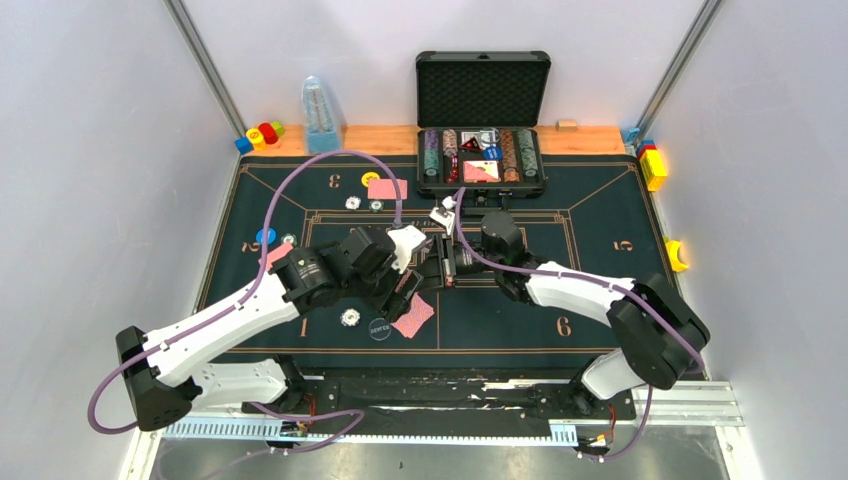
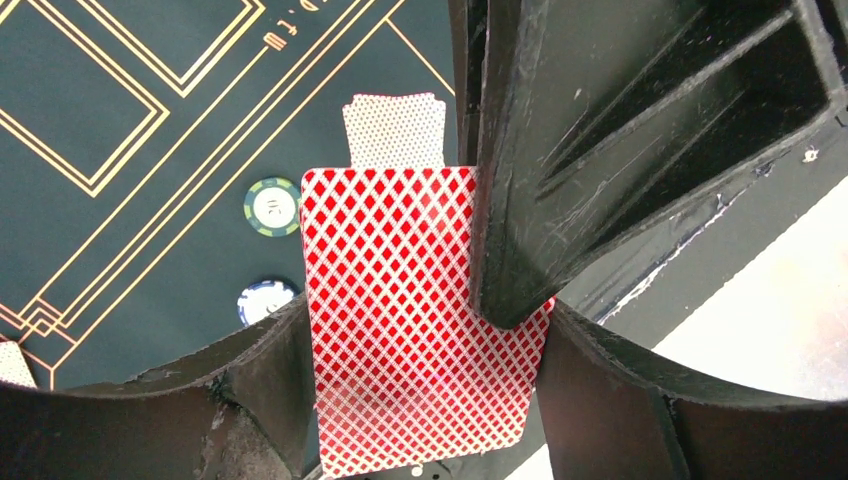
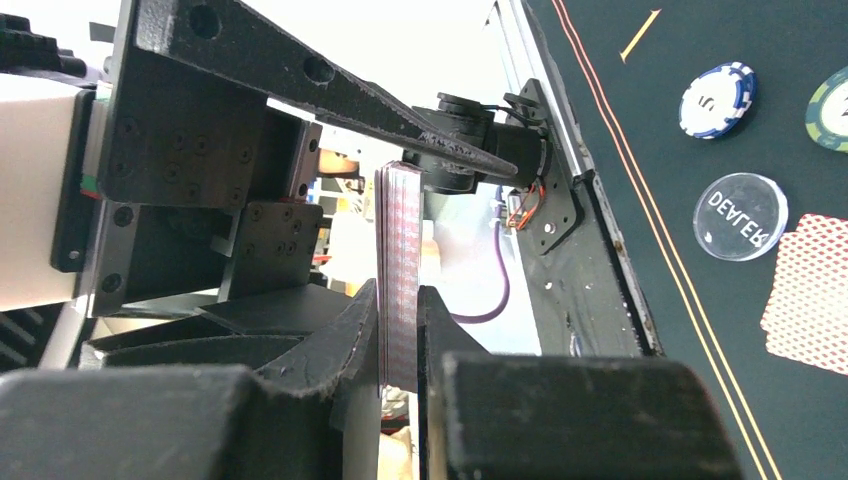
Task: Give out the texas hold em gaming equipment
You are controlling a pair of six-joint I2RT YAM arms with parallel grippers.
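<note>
Both arms meet over the middle of the green felt. My right gripper point(image 3: 400, 292) is shut on a thin deck of red-backed cards point(image 3: 400, 230), seen edge-on and upright. In the left wrist view the deck's top card point(image 2: 400, 330) fills the gap of my left gripper point(image 2: 425, 312). Its jaws stand open along the card's two side edges, and the right arm's finger point(image 2: 600, 150) overlaps the card. On the felt below lie two overlapping dealt cards point(image 1: 413, 317), the clear dealer button point(image 1: 380, 327) and a white-green chip point(image 1: 349, 317).
The open black case point(image 1: 482, 95) with chip rows stands at the back. Another card point(image 1: 387, 188), a yellow disc point(image 1: 370, 180) and chips point(image 1: 353, 202) lie at seat 3, and a blue disc point(image 1: 265, 237) lies at seat 2. Toy blocks point(image 1: 260, 134) and a blue bottle point(image 1: 320, 115) stand back left.
</note>
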